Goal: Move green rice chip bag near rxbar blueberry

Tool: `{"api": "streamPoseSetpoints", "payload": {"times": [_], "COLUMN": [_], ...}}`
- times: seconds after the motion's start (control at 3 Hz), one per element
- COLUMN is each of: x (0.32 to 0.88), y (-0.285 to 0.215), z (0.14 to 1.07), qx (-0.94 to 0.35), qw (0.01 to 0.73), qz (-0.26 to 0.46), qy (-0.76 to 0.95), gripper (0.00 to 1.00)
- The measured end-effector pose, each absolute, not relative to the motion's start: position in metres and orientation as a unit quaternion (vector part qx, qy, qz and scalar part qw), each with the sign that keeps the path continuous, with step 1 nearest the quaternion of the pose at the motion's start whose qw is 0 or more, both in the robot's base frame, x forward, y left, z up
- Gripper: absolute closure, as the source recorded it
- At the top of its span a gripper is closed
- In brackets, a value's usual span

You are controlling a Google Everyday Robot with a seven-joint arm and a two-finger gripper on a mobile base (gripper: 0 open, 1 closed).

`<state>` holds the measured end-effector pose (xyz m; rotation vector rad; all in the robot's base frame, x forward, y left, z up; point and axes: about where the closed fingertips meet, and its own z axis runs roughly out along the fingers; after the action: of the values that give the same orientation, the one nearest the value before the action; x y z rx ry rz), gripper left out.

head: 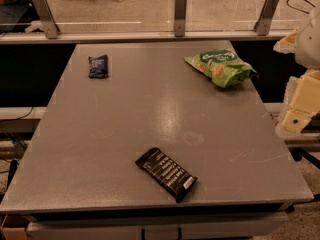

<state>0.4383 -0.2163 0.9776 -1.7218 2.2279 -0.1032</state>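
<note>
The green rice chip bag (221, 67) lies on the grey table (150, 114) at the far right, crinkly with a dark green logo and orange chip pictures. The rxbar blueberry (98, 66), a small navy wrapper, lies at the far left, well apart from the bag. My gripper (300, 106) shows as pale yellow-white parts at the right edge of the view, beyond the table's right side and to the right of and a little nearer than the bag, touching nothing.
A longer black bar with white text (166, 173) lies near the table's front edge. A glass barrier with metal posts (180, 11) runs along the far edge.
</note>
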Motion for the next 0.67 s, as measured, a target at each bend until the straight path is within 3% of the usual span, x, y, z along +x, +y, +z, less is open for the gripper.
{"api": "streamPoseSetpoints", "payload": {"times": [0.67], "x": [0.475], "y": [-0.223], "z": [0.962], "qx": [-0.598], "qw": [0.195], "qz": [-0.035], "qy": [0.777], "gripper": [0.0]}}
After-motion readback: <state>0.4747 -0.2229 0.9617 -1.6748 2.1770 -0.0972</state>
